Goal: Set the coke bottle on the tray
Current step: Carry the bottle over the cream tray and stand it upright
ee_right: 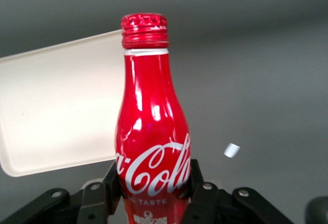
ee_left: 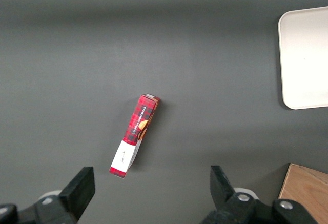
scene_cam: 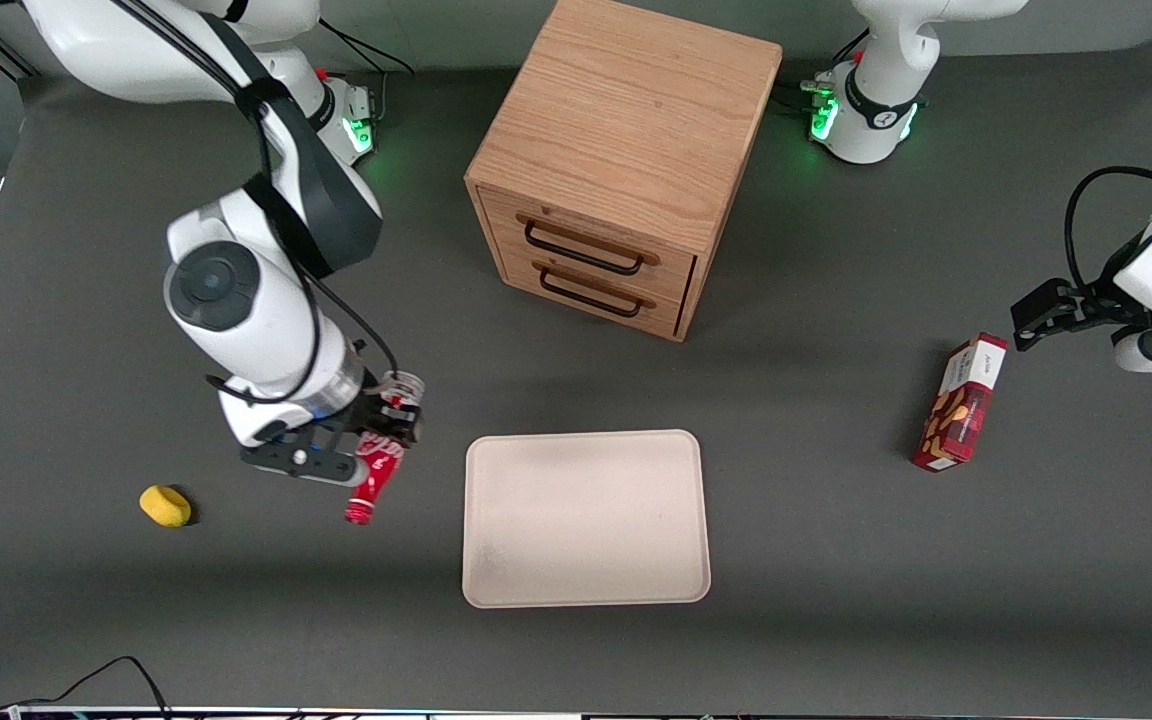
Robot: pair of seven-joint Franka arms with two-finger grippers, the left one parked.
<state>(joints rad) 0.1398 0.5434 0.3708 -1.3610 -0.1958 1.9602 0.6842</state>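
Observation:
My right gripper (scene_cam: 381,440) is shut on the coke bottle (scene_cam: 376,470), a slim red bottle with white script, held tilted above the grey table with its red cap pointing toward the front camera. In the right wrist view the coke bottle (ee_right: 151,131) fills the middle, and both fingers (ee_right: 197,183) press its lower body. The tray (scene_cam: 586,518), large, cream and flat, lies on the table beside the bottle, toward the parked arm's end. The tray (ee_right: 56,116) also shows past the bottle's neck. Nothing lies on the tray.
A wooden two-drawer cabinet (scene_cam: 621,160) stands farther from the front camera than the tray. A small yellow object (scene_cam: 165,505) lies toward the working arm's end. A red snack box (scene_cam: 961,402) lies toward the parked arm's end, also seen as the snack box (ee_left: 136,134).

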